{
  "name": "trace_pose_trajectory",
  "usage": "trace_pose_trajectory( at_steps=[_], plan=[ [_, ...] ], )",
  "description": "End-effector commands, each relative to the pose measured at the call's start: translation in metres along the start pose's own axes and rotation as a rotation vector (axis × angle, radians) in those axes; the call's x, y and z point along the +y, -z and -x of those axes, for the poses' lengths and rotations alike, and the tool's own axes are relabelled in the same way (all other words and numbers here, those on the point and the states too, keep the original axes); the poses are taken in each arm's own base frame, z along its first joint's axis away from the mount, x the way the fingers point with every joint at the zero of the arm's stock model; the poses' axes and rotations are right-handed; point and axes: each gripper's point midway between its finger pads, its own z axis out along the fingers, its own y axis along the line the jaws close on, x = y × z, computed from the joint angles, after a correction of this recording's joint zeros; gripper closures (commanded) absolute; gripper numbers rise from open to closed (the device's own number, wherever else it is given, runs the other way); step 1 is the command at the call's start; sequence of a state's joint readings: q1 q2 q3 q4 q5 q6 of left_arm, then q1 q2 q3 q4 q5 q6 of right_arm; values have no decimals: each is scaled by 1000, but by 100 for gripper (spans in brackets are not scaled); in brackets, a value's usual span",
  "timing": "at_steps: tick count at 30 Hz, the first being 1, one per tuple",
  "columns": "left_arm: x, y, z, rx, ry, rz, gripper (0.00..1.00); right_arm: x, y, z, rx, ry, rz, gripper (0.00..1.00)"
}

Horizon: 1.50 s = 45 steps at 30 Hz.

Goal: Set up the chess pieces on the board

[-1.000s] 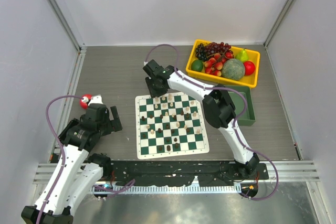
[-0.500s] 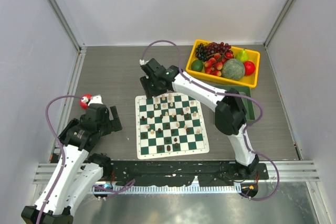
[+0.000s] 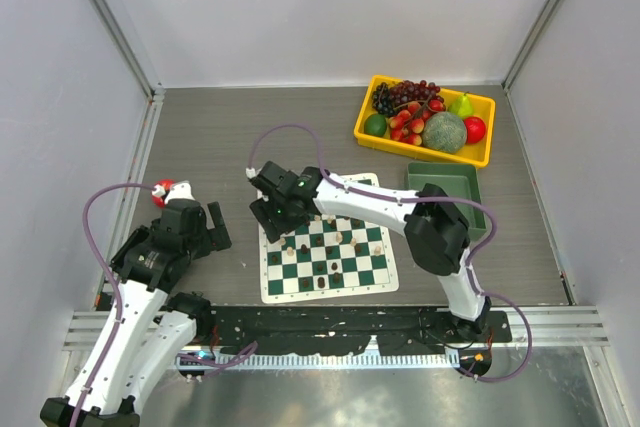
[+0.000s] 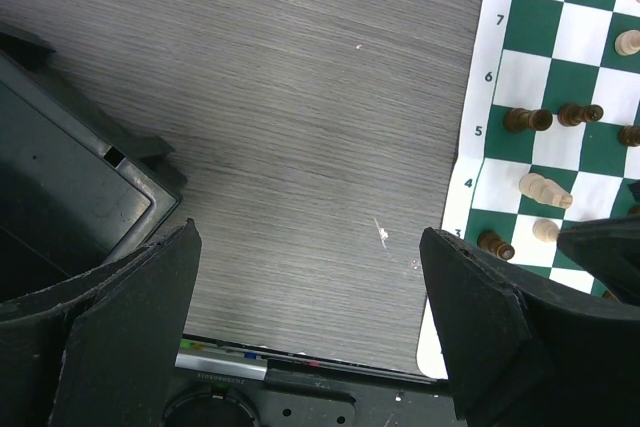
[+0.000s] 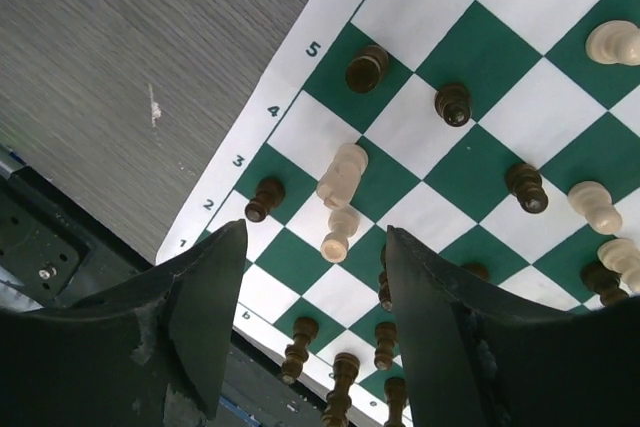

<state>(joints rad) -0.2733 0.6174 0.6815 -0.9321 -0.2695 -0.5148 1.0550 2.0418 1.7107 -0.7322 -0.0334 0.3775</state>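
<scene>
My right hand (image 5: 315, 247) hovers open, empty, above the board (image 5: 480, 52). Dropping carelessly, my fingers (image 5: 200, 317) could topple the crowded chess pieces (image 5: 342, 175) beneath.

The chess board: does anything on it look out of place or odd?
Yes. Many chess pieces stand scattered over the middle squares of the board, cream and dark mixed together, instead of lined up by colour at opposite ends.
</scene>
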Motion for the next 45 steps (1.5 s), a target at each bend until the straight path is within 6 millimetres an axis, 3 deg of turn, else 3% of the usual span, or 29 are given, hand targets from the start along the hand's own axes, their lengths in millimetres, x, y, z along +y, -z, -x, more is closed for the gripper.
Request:
trace_pose_trajectory(
  at_steps=[1, 16, 27, 39, 45],
  plan=[
    [-1, -1, 10, -45, 12, -3, 0, 5, -10, 10, -23, -21, 17, 38],
    [-2, -2, 9, -36, 5, -4, 1, 4, -32, 12, 3, -24, -11, 59],
    [-1, -2, 9, -36, 5, 0, 1, 1, -30, 3, 36, -22, -17, 57],
    [-2, -2, 9, -38, 6, -4, 1, 0, -32, -4, 58, -25, -28, 62],
    [-1, -2, 9, -37, 6, -3, 1, -1, -33, -8, 74, -20, -32, 58]
  ],
)
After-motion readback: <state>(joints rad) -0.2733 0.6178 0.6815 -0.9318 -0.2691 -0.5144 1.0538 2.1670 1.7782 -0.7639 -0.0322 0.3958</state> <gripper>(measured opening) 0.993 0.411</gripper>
